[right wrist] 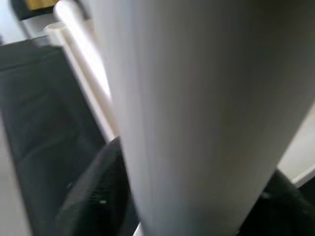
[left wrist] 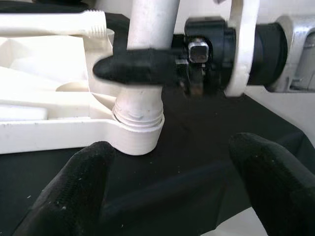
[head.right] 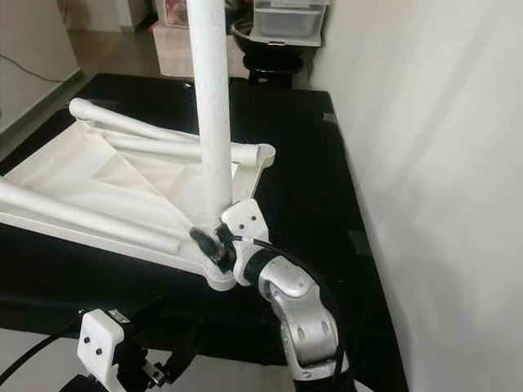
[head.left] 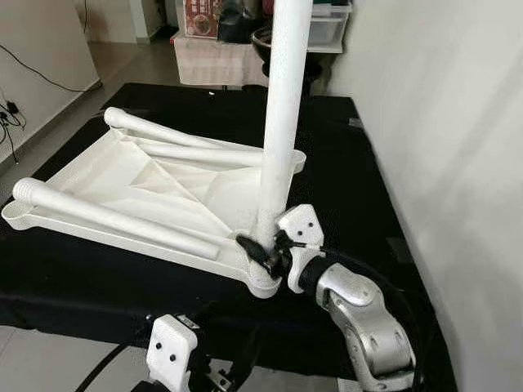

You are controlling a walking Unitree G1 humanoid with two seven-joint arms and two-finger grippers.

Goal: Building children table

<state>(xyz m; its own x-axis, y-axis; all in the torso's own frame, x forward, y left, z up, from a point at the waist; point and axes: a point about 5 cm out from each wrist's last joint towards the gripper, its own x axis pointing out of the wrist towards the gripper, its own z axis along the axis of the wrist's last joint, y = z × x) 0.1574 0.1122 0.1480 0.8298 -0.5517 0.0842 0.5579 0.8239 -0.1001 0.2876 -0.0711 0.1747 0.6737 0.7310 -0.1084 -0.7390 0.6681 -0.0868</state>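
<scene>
While an upturned white tabletop [head.left: 122, 184] lies on a black counter [head.left: 359, 171], the right gripper [head.left: 263, 249] pinches an upright white leg [head.left: 282, 114] just above the tabletop's near corner socket [left wrist: 140, 135]. Two loose legs [head.left: 114, 219] rest across the tabletop. The left gripper [left wrist: 177, 182] hovers low, jaws spread, facing the socket.

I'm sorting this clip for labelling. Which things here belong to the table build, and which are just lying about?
Job:
upright leg in the corner socket
right gripper clamped on it
tabletop, upside down
loose legs

Lying about:
storage bin
wall cables
</scene>
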